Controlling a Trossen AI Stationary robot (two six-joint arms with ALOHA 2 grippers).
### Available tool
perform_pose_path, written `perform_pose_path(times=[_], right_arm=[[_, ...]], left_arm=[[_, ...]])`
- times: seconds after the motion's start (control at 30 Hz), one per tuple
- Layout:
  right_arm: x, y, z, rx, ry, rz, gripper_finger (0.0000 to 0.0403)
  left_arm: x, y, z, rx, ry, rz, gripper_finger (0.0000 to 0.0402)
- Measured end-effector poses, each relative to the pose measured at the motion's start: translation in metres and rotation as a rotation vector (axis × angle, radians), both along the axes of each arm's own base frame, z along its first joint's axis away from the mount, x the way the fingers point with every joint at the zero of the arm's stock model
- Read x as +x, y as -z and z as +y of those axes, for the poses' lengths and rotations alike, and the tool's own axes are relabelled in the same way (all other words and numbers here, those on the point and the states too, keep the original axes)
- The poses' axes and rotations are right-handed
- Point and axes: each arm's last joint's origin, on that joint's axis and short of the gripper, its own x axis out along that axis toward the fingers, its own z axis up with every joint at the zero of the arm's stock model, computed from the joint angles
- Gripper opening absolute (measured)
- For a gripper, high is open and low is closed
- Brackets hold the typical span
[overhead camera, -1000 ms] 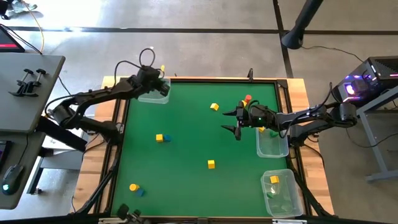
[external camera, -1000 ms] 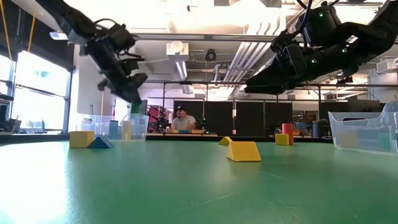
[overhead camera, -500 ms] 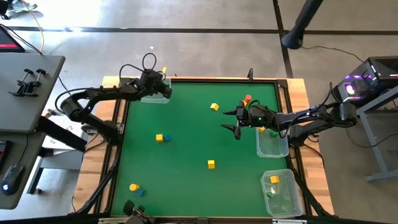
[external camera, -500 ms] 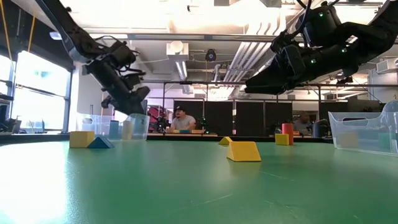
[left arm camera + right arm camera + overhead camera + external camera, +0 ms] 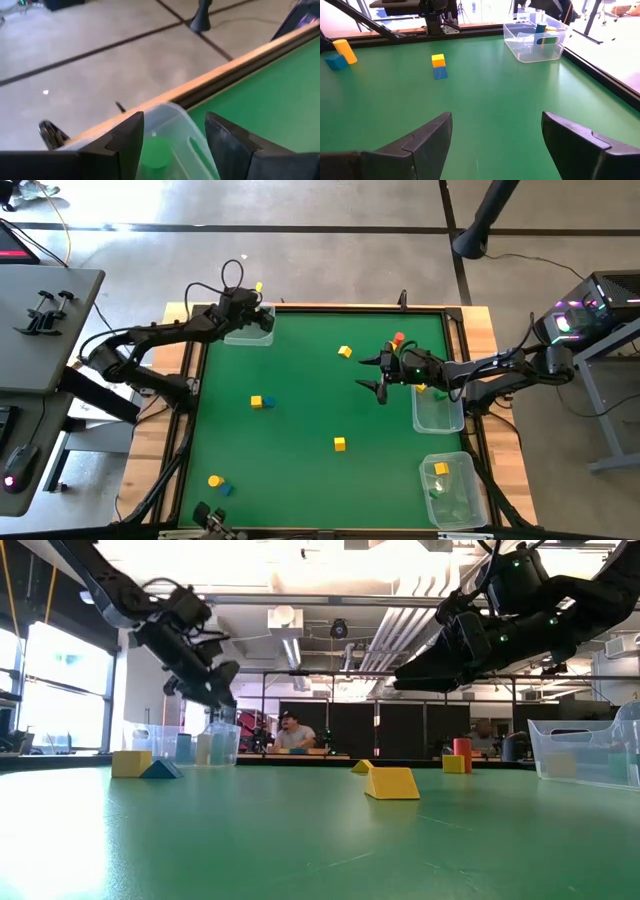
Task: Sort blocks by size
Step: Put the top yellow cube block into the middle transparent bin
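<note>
Left pincer (image 5: 262, 320): now parted over the clear tub (image 5: 247, 336) at the surface's (image 5: 300, 400) corner; green block (image 5: 156, 151) released, seen below. Right pincer (image 5: 372, 375): unchanged, spread wide.

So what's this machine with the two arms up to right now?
It is sorting small coloured blocks into clear tubs. The left end effector hangs open over the tub at the table's far left corner, and a green block lies inside it. The right end effector hovers open above the mat beside another tub. Several blocks, such as a yellow block, wait on the green mat.
</note>
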Motion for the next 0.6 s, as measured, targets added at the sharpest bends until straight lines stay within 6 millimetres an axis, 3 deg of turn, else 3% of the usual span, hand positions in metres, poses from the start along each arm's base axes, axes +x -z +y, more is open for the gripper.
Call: perform_pose_path(times=[0.17,0.3,0.6], right_arm=[[0.0,0.0,0.0,0.013,0.004,-0.002,0.0295],[0.0,0.0,-0.001,0.014,0.058,-0.003,0.0295],[-0.003,-0.002,-0.02,0.07,0.298,-0.002,0.0295]], left_arm=[[0.001,-0.022,-0.018,0.049,0.059,-0.042,0.0194],[0.014,-0.035,-0.042,0.085,0.163,-0.086,0.0193],[0.061,-0.036,-0.101,0.12,0.443,-0.162,0.0193]])
